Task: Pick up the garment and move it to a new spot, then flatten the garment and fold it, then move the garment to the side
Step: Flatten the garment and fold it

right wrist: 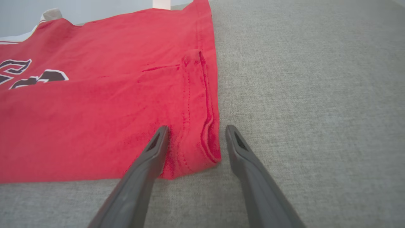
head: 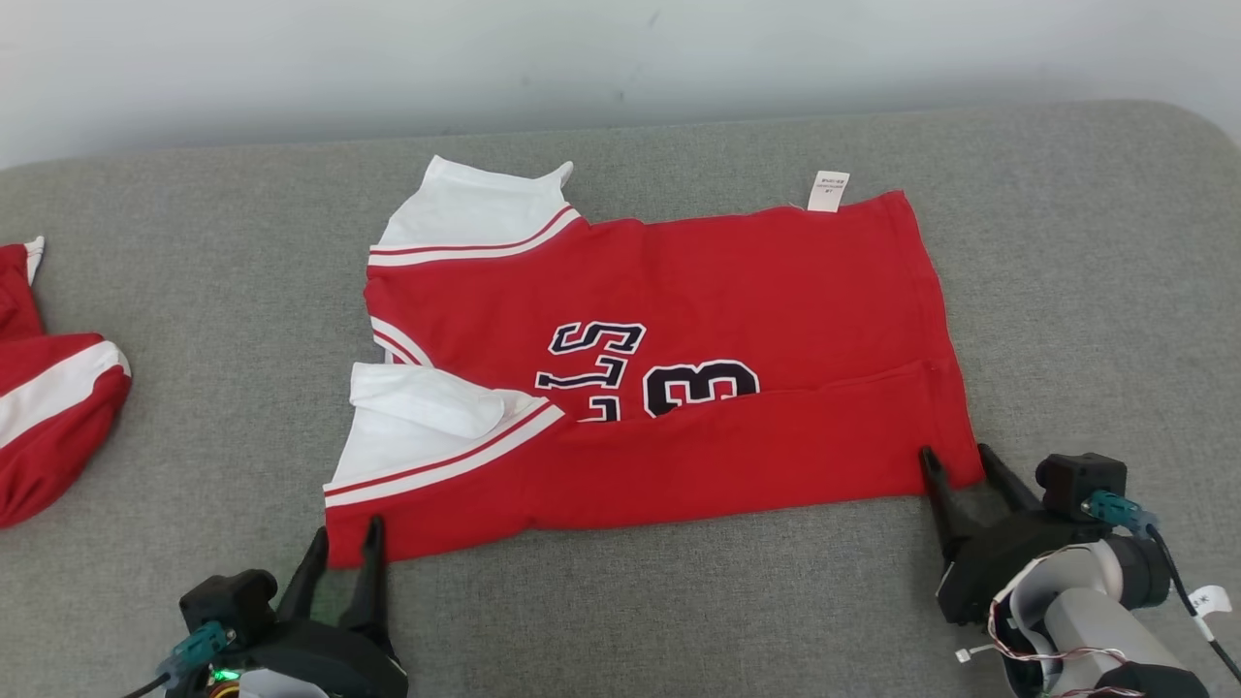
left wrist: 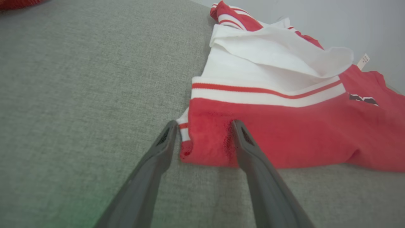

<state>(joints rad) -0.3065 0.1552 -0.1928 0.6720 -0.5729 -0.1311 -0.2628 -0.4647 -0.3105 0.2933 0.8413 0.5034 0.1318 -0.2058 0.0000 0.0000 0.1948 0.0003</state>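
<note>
— What's nearest the robot?
— The left gripper [head: 345, 528], its fingers spread wide and gripping nothing. The tips straddle the near left corner of the red jersey [head: 698, 291]. One finger is over the red cloth, the other over the grey fabric surface [head: 679, 601] just beside the hem.
— And the other arm?
— The right gripper [head: 955, 454] stands the same way at the near right corner, wide and empty, with the corner between its fingers.
— How does the jersey lie?
— Flat, sideways across the middle of the surface. Its near long edge is folded over toward the middle and covers part of the black-and-white lettering [head: 645, 373]. The white sleeves [head: 465, 208] point left, and a white label [head: 827, 191] sticks out at the far edge.
— Anything else?
— A second red-and-white garment [head: 48, 407] lies well apart at the left edge, with a pale wall [head: 582, 58] behind.
</note>
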